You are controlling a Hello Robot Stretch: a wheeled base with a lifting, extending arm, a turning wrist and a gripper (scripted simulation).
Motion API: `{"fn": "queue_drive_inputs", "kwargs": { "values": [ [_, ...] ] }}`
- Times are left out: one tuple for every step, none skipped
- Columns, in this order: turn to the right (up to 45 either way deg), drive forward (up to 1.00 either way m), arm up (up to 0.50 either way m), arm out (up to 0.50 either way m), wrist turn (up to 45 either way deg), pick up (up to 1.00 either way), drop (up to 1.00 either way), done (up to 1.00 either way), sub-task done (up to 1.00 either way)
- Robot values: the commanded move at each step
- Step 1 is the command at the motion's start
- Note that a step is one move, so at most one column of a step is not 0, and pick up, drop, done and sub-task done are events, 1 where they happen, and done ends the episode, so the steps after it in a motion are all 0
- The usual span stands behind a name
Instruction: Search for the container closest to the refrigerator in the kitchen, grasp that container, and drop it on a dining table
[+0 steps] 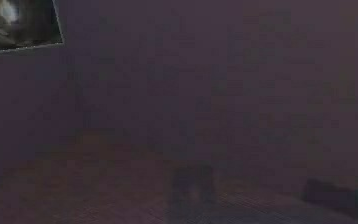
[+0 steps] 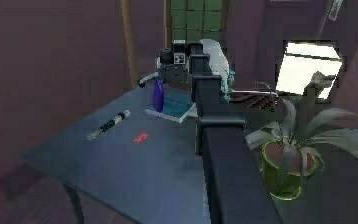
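**Arm side view.** A dark blue table (image 2: 77, 160) spans the lower left. The arm (image 2: 222, 150), a dark square bar, rises from 6 o'clock to the picture's middle. At its far end, toward 12 o'clock, sits a white block (image 2: 213, 55), and at that block's 9 o'clock is the gripper (image 2: 169, 60).

A blue bottle-shaped container (image 2: 159, 96) stands upright on a pale flat tray (image 2: 172, 115) on the table's far part. It is at the gripper's 6 o'clock and just beside the arm, at the arm's 9 o'clock. Because the container and tray stand at the gripper's end, it cannot be told whether the claw holds anything or whether it touches the container.

At the container's 8 o'clock lies a slim pen-like object (image 2: 109, 125). A small red item (image 2: 140, 138) lies at the container's 7 o'clock, apart from the pen-like object. At the arm's 3 o'clock stands a potted plant (image 2: 287, 150), with a bright lampshade (image 2: 309, 68) at 2 o'clock.

**Forward view.** A dim purple wall (image 1: 207, 80), with a framed picture (image 1: 22, 25) hanging at 10 o'clock.
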Motion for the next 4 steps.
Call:
{"fn": "queue_drive_inputs", "kwargs": {
  "values": [
    [-33.0, 0.0, 0.0, 0.0, 0.0, 0.0, 0.0, 0.0, 0.0],
    [45.0, 0.0, 0.0, 0.0, 0.0, 0.0, 0.0, 0.0, 0.0],
    [45.0, 0.0, 0.0, 0.0, 0.0, 0.0, 0.0, 0.0, 0.0],
    [9.0, 0.0, 0.0, 0.0, 0.0, 0.0, 0.0, 0.0, 0.0]
  ]
}}
